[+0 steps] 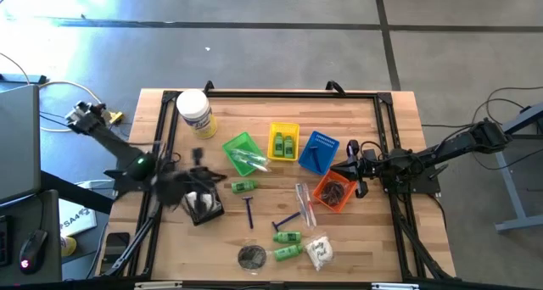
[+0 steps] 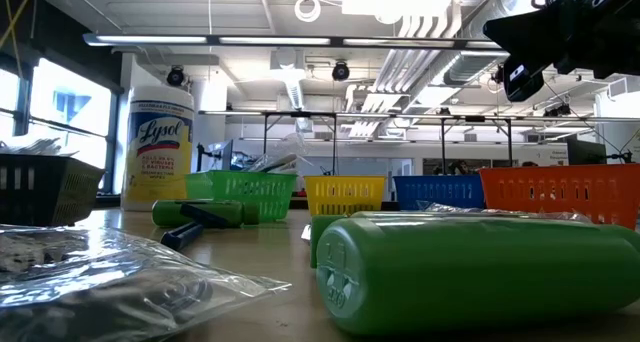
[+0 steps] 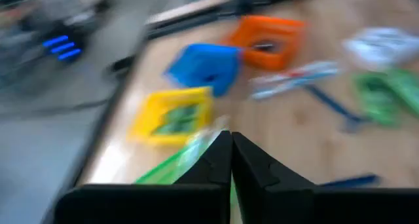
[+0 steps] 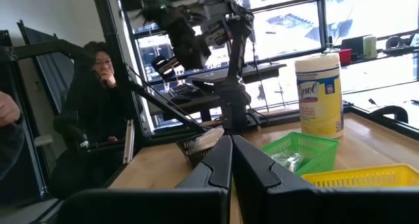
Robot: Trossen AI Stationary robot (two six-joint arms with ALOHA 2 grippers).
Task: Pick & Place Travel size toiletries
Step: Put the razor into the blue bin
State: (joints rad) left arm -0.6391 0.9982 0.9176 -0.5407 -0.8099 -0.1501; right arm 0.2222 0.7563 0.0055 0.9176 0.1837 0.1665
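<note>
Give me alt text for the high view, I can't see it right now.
Seen from above, a wooden table holds green, yellow, blue, orange and black baskets, with small green bottles, two blue razors and sachets scattered in front. The left gripper, shut, is over the black basket; the right gripper, shut, waits beside the orange basket.

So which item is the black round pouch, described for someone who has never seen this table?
Start at the wooden table in the high view and go to its near edge, below the row of coloured baskets. There, left of a pair of green bottles and a white sachet, lies the black round pouch. It is the only dark, flat disc among them.
</note>
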